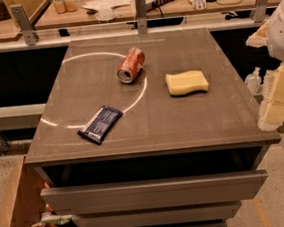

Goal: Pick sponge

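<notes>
Grey tabletop [183,126] carries the sponge [187,82] (right of a tipped can [131,65]); my hand [278,97] hangs seemingly past its right edge, grip state unclear.

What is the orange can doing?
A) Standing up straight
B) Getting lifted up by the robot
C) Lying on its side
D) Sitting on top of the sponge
C: the soda can lies tipped over on the table, apart from the sponge, while the gripper is out past the table's right edge, far from the can.
</notes>
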